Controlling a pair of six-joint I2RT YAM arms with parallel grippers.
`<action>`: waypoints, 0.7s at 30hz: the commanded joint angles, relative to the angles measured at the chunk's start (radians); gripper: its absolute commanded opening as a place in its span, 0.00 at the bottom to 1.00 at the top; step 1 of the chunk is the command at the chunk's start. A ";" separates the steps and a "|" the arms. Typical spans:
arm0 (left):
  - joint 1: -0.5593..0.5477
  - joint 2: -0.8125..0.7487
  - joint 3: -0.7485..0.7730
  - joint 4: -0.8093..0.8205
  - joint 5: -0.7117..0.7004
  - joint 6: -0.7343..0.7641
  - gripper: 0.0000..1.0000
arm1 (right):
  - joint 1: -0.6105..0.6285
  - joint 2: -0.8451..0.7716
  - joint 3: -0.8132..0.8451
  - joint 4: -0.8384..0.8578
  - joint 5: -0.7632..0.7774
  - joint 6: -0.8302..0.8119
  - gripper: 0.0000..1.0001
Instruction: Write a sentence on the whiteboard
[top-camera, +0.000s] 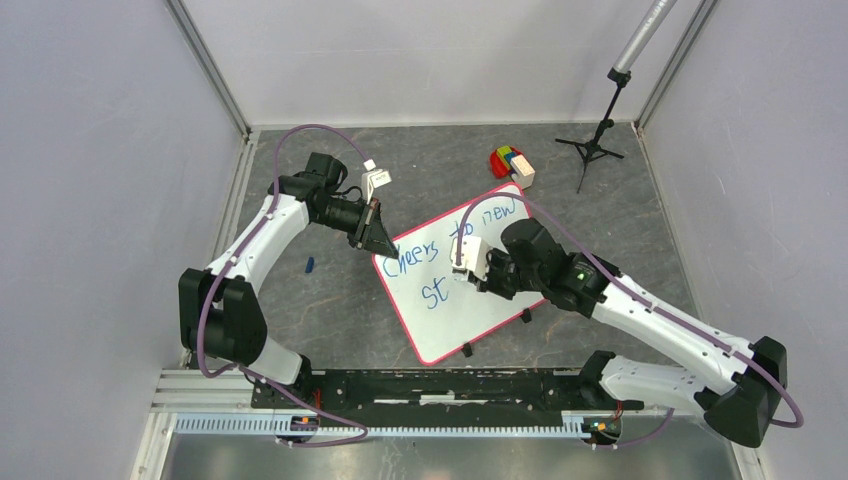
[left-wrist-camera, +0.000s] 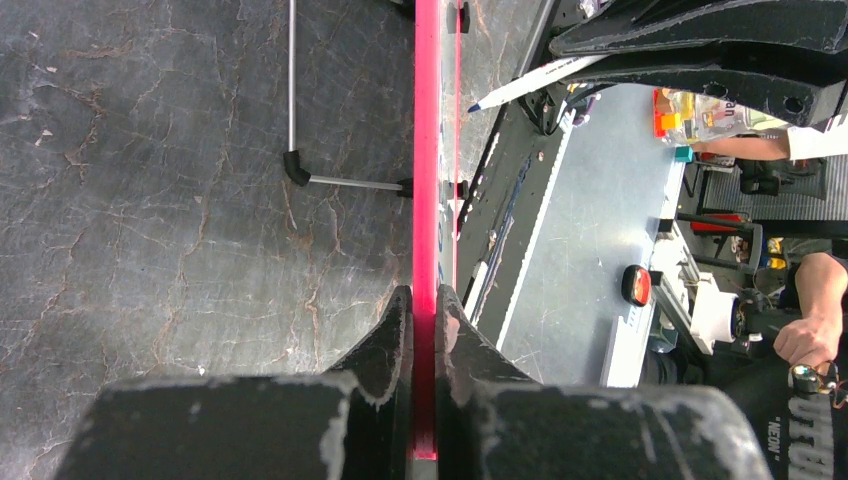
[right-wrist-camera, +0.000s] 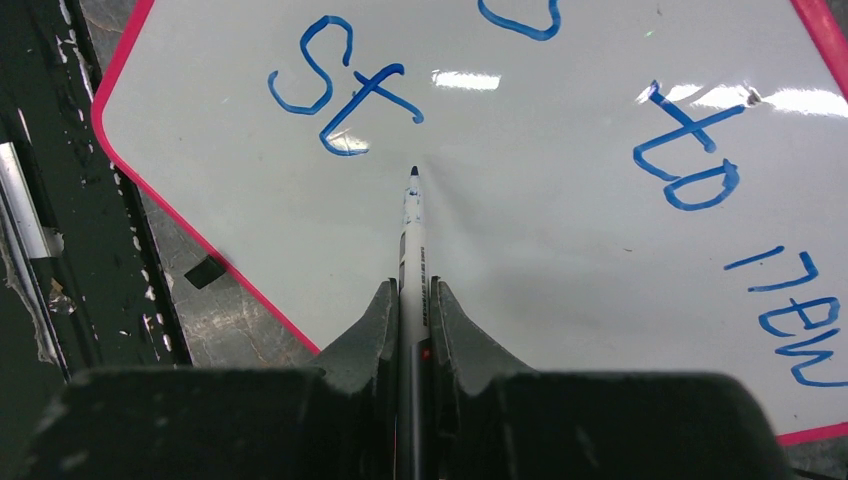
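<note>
The right gripper (right-wrist-camera: 410, 290) is closed on a marker (right-wrist-camera: 411, 230), pinched low on its barrel with the blue tip pointing away from the wrist. The tip sits on or just off the board (right-wrist-camera: 560, 200), just right of the letters "st"; whether it actually touches I cannot tell.

The left gripper (left-wrist-camera: 424, 300) is clamped on the board's pink rim at its far left edge, apparently steadying it. The board is propped at a tilt on the table (left-wrist-camera: 150, 200) between the two arms, turned cornerwise to them.

The sentence (top-camera: 415, 258) is partly written in blue. The first line reads "Cheers to new" and looks complete. The second line has only "st" so far, with bare white to its right.

By my reckoning the task is well past halfway. What remains is the rest of that last word and perhaps a full stop. There is room for a few more letters on the second line, and the marker looks placed to begin the next one.
</note>
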 joint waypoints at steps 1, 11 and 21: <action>-0.005 0.001 0.033 0.014 -0.038 0.027 0.02 | -0.014 -0.012 0.001 0.046 -0.012 0.030 0.00; -0.005 -0.004 0.033 0.013 -0.040 0.025 0.02 | -0.014 0.030 0.010 0.069 -0.012 0.036 0.00; -0.005 -0.009 0.030 0.014 -0.042 0.027 0.02 | -0.014 0.063 0.037 0.092 0.014 0.053 0.00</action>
